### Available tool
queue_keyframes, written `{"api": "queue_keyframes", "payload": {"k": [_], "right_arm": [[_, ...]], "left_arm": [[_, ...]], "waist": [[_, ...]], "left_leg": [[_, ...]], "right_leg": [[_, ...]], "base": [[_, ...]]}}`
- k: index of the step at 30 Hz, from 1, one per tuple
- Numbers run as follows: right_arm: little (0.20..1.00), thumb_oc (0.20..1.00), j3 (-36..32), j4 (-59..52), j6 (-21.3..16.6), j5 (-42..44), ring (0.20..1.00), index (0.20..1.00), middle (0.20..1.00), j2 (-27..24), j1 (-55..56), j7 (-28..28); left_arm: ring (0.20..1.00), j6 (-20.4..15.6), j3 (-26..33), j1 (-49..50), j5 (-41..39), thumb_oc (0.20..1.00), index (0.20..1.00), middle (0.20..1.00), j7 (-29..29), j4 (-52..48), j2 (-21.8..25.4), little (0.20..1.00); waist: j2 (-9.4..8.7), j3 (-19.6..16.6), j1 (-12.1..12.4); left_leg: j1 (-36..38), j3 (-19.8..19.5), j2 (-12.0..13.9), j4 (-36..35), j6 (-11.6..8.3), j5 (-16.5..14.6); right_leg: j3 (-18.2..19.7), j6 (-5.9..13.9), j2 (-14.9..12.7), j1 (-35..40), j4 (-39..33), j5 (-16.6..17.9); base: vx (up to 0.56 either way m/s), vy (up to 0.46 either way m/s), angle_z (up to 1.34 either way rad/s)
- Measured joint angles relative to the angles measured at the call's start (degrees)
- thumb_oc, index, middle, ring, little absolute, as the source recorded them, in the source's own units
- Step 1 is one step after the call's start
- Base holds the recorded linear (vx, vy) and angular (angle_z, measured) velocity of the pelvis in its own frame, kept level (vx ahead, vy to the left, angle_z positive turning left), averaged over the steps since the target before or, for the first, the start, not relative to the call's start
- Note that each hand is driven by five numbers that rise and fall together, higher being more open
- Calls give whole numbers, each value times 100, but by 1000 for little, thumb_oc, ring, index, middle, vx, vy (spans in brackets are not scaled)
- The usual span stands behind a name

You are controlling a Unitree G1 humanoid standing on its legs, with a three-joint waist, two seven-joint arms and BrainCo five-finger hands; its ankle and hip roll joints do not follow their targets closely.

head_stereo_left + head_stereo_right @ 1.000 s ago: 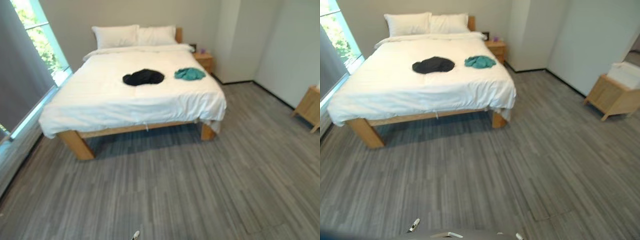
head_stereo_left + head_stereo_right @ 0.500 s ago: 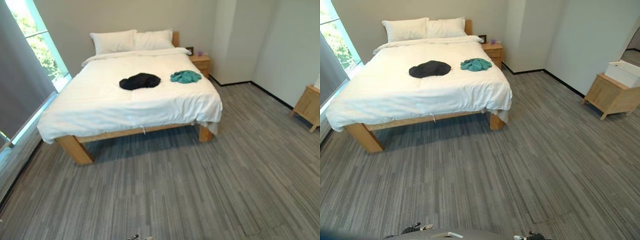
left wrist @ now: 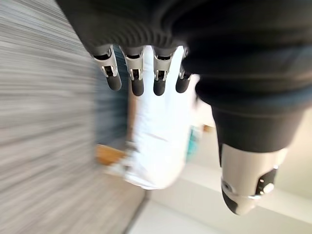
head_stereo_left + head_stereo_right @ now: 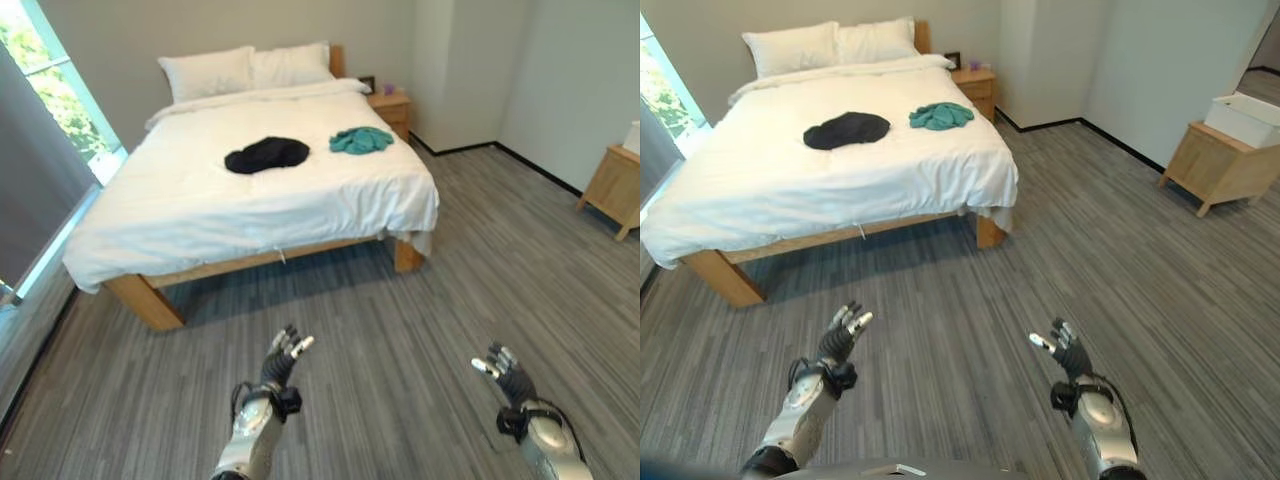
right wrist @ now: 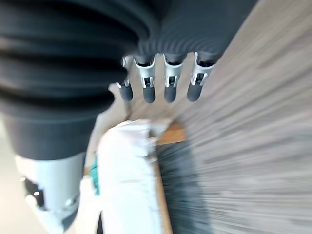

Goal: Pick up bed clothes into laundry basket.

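Left eye view: left hand (image 4: 278, 362) and right hand (image 4: 505, 373) hover over floor, fingers wide, empty. Walk close before reaching the far black garment (image 4: 266, 154) on the bed (image 4: 200, 215).

Both arms up in front of me, forearms reaching forward and low, hands well apart. My left hand (image 4: 840, 336), silver fingers with dark tips under the dark ribbed wrist cover, points forward and slightly down, fingers straight and slightly fanned, holding nothing. Left wrist view confirms: fingers (image 3: 137, 84) in a straight row, thumb (image 3: 246, 183) set apart, nothing between them. My right hand (image 4: 1070, 352) of the same build is raised at about the same level, fingers extended and relaxed, thumb out toward the left, empty. Right wrist view: fingers (image 5: 170, 87) straight.
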Motion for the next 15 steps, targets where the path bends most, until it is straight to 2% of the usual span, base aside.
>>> {"api": "queue_keyframes", "payload": {"k": [1, 5, 9, 15], "right_arm": [[1000, 1000, 34, -29, 22, -14, 1000, 1000, 1000, -12, 65, 18], [1000, 1000, 61, -13, 93, -63, 1000, 1000, 1000, -9, 267, 176], [1000, 1000, 144, -149, 150, -63, 1000, 1000, 1000, 0, 255, 242], [1000, 1000, 64, -275, 127, -55, 1000, 1000, 1000, 66, 25, -79]], "left_arm": [[1000, 28, -57, 18, 1, 1000, 1000, 1000, -15, -3, 12, 1000], [1000, 69, -60, 253, -64, 1000, 1000, 1000, -134, 66, 7, 1000], [1000, 126, 21, 281, -64, 1000, 1000, 1000, -127, 33, 11, 1000], [1000, 85, 475, 159, -47, 1000, 1000, 1000, 186, -295, 46, 1000]], "waist": [[23, 3, 2], [-92, 69, 7], [-83, 103, 24], [-113, 197, 31]], "left_leg": [[0, 8, 2, -4, 2, 1], [19, 81, 10, -75, 2, 5], [8, 129, -6, -89, 9, 10], [11, 146, -10, -89, 20, 17]], "right_leg": [[7, -4, 5, 7, -27, 15], [59, 11, 28, 18, -95, 58], [109, 31, 27, 18, -192, 133], [149, 26, 33, 19, -218, 165]], "base": [[15, 9, -6], [-1, 15, -7], [-63, 26, -6], [4, 24, -2]]}}
